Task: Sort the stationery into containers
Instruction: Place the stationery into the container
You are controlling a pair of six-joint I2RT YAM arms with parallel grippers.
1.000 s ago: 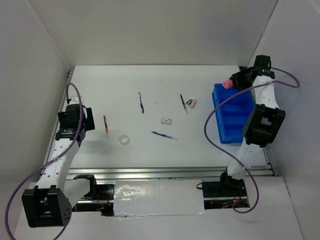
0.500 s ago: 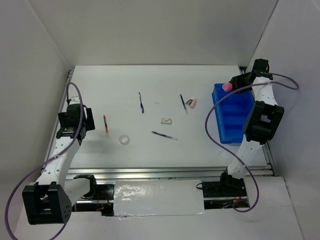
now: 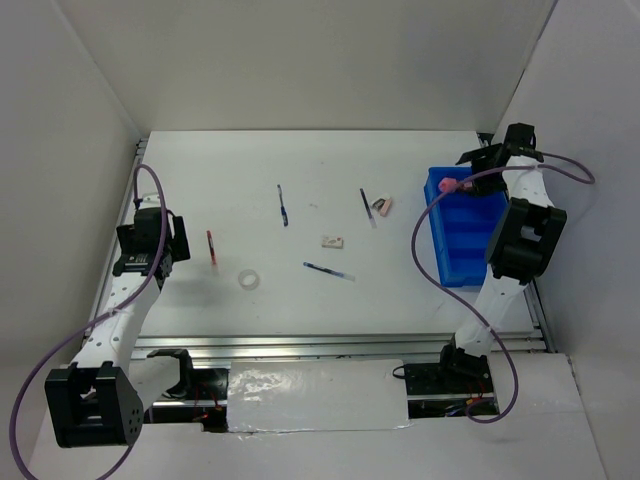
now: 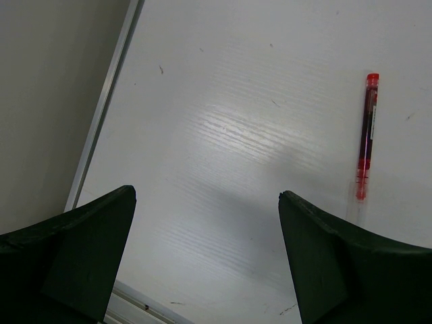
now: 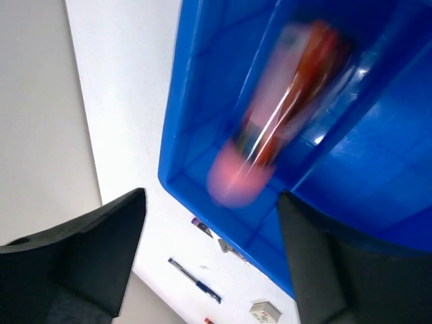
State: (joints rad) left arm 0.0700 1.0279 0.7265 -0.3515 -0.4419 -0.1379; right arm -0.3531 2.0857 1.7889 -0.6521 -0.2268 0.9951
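At the right side of the table (image 3: 300,300), the blue bin (image 3: 468,245) is where the change has happened. A second ago the right gripper (image 3: 468,162) held a fat pink marker clamped above the bin's far end. Now its jaws stand spread wide with nothing between them, so the hand has let go. The left gripper (image 4: 206,196) has not moved in that time. It hangs slack and empty over the left edge of the table, fingers wide apart, gripping nothing. The pink marker (image 5: 270,135) shows in the right wrist view as a blurred streak inside the bin, which suggests it is dropping or rolling in the far compartment. From above it shows over the bin's far-left corner, still close to the fingers. I judge that one piece is now sorted and the right arm is free to go for another. Everything else lies loose on the table, well apart from the bin: three dark-blue pens (image 3: 283,205), the red pen (image 4: 366,135) just beside the left gripper, the tape ring (image 3: 248,279), and the eraser (image 3: 333,240).
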